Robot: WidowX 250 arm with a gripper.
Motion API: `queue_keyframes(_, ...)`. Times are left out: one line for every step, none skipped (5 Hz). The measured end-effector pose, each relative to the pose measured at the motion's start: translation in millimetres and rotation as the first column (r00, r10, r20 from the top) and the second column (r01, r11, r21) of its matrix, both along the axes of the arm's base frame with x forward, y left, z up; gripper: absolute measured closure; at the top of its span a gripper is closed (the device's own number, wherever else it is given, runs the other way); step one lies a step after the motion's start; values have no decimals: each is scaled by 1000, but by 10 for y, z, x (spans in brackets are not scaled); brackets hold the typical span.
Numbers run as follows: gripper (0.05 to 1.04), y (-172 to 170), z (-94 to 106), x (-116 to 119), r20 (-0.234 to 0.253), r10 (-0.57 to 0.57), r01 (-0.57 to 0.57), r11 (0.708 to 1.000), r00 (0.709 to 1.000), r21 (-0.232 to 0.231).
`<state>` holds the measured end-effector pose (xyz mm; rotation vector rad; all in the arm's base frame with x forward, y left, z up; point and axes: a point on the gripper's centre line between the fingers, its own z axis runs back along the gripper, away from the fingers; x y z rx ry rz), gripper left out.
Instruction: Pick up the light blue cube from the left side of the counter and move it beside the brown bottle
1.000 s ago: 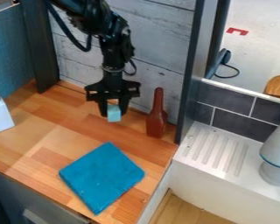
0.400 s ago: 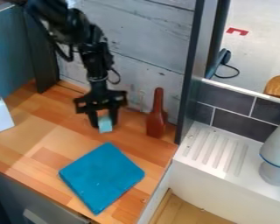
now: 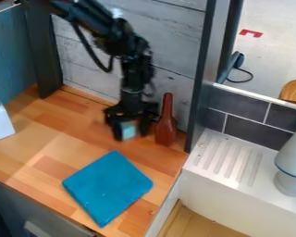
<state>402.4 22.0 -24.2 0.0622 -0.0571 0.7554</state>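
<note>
End effector parted just block-wide, gripping pale-blue block over far bench, left of brown bottle. Block likely light, stiff; best held by opposite sides.

The place looks like a kitchen mock-up in a lab-like room: a wood-block counter stands above a dark cabinet front with a handle, and beside it is a white sink unit with a ridged drainboard against dark tiles. A white shaker and a reddish-brown bottle suit the kitchen look. The laboratory side shows in the black robot arm over the counter and in the pale floor beyond the partition — it bears a red mark.
</note>
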Motion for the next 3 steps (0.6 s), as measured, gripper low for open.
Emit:
queue_keyframes(81, -49, 31, -112, 0, -1, 1, 1000, 1000, -7)
queue_keyframes(83, -34, 533, -307, 101, 25, -23, 1000, 995, -21)
queue_keyframes(83, 61, 1082, -619, 186, 90, -84, 996, 978, -41)
